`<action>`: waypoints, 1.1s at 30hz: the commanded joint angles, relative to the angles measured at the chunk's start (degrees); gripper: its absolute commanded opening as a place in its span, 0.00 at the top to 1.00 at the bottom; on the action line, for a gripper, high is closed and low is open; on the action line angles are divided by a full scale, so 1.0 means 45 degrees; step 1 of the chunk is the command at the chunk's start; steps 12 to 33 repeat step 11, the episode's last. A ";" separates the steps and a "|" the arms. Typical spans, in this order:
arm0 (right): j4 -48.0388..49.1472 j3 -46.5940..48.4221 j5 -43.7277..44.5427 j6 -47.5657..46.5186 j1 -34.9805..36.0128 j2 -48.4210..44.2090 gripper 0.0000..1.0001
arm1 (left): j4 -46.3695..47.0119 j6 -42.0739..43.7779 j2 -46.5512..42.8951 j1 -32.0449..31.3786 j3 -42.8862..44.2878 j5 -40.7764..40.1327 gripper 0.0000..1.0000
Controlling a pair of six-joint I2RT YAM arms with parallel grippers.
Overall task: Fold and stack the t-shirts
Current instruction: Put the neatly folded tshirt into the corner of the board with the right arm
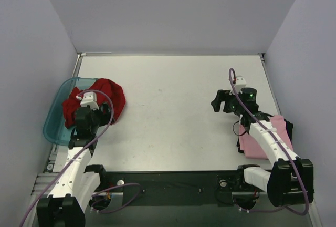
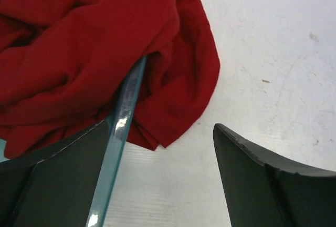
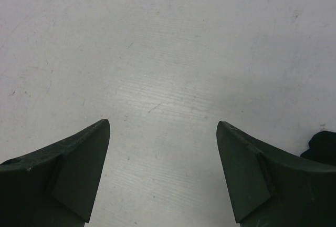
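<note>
The dark red t-shirt (image 1: 107, 96) lies crumpled, half inside the teal bin (image 1: 55, 119) and half draped over its rim onto the table. In the left wrist view the red cloth (image 2: 79, 48) hangs over the bin rim (image 2: 123, 114). My left gripper (image 1: 103, 112) is open and empty just short of the shirt's hanging edge, one finger on each side of the rim (image 2: 160, 132). The light pink t-shirt (image 1: 260, 137) lies folded at the right, on top of the black t-shirt (image 1: 289, 128). My right gripper (image 1: 216, 102) is open and empty over bare table (image 3: 163, 124).
The bin stands at the table's left edge against the left wall. Grey walls close in the table on the left, back and right. A dark shape (image 3: 323, 145) shows at the right edge of the right wrist view; I cannot tell what it is.
</note>
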 commanded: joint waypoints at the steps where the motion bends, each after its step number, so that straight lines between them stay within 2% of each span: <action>1: 0.1332 -0.0467 -0.0608 0.0256 -0.0186 -0.0087 0.23 | 0.0938 -0.0009 -0.0198 0.0166 0.0317 -0.1464 0.09; 8: 0.1469 -0.0799 -0.0666 0.0277 -0.0362 -0.0204 0.23 | 0.1641 0.0149 -0.0236 0.0186 0.0082 -0.1562 0.09; 33: 0.1704 -0.1034 -0.0608 0.0277 -0.0459 -0.0321 0.23 | 0.1661 0.0051 -0.0276 0.0224 0.0180 -0.1738 0.07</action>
